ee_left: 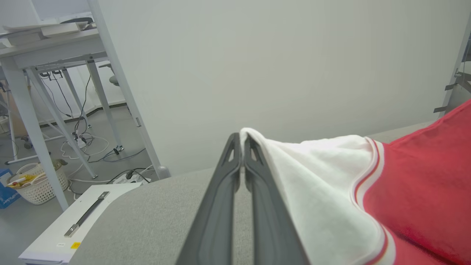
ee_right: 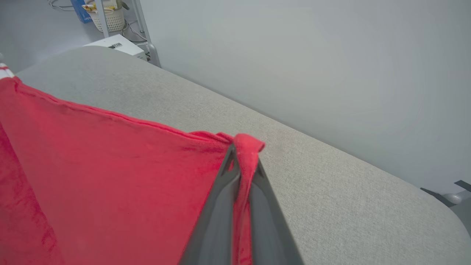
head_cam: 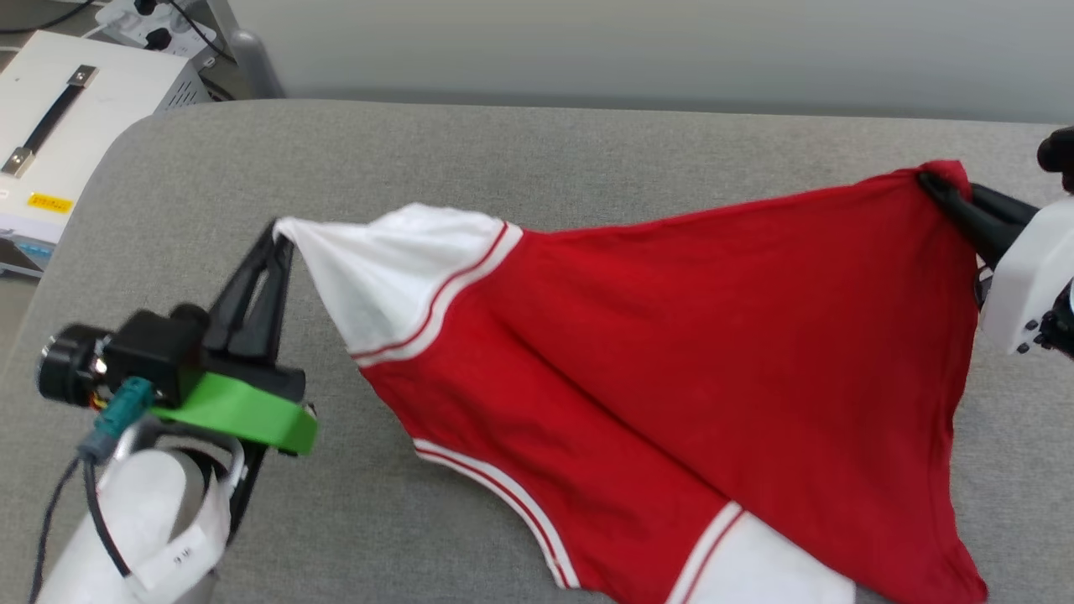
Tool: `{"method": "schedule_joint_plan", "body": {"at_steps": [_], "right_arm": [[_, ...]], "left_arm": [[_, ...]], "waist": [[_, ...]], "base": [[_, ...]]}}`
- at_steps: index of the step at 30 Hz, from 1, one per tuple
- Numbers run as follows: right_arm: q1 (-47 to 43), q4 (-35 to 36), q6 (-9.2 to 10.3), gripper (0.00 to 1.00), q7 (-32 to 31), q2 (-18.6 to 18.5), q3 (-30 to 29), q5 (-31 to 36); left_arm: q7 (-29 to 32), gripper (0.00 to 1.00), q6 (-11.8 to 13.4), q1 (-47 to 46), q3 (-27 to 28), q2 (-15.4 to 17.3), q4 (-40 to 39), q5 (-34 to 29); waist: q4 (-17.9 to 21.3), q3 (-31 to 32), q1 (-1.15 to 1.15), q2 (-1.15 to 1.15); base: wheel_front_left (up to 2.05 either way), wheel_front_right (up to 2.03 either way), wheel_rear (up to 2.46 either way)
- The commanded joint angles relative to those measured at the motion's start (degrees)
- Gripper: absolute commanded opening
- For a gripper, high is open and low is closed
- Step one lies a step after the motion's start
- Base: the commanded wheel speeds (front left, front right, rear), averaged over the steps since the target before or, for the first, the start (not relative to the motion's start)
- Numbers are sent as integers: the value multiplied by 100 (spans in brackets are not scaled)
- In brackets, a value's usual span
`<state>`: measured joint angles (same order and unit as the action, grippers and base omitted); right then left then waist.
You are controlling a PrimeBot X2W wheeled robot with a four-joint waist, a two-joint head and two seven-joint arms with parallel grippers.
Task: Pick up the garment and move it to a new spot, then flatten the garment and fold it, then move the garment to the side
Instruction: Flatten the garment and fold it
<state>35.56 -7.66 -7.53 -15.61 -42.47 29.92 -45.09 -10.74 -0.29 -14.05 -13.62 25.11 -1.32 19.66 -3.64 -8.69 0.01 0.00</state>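
Left end effector (head_cam: 281, 233), 9 o'clock, clamps the garment's (head_cam: 671, 352) white sleeve; right end effector (head_cam: 931, 180), 2 o'clock, its red corner. Open desk (head_cam: 587, 151) toward 12; left wrist view shows floor cables (ee_left: 92, 151).

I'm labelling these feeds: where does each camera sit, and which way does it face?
Head view: on the head, facing forward and down at the shirt stretched over the grey table between left gripper and right gripper.
Left wrist view: on the left wrist, facing along its shut fingers, pinching the white sleeve, towards a wall.
Right wrist view: on the right wrist, along its shut fingers pinching a red corner.
Shared: all show the shirt and a white box.
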Motion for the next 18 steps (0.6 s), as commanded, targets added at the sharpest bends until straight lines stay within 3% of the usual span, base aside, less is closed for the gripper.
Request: {"method": "schedule_joint_plan", "body": {"at_steps": [1,11,18], "right_arm": [[-54,152,4,0,39,11,-156,19],[444,932,4,0,-106,255,-1246,244],[1361,945,4,0,-316,456,-1444,480]], "left_arm": [[64,0,-47,-306,76,87,-139,-28],[642,0,-382,-2316,71,352,-419,-34],[881,0,-589,-3958,-219,323,31,-58]], "waist": [[123,123,-1,0],[286,44,-1,0],[388,-368,-1,0]], "base": [[0,0,0],[0,0,0],[0,0,0]]}}
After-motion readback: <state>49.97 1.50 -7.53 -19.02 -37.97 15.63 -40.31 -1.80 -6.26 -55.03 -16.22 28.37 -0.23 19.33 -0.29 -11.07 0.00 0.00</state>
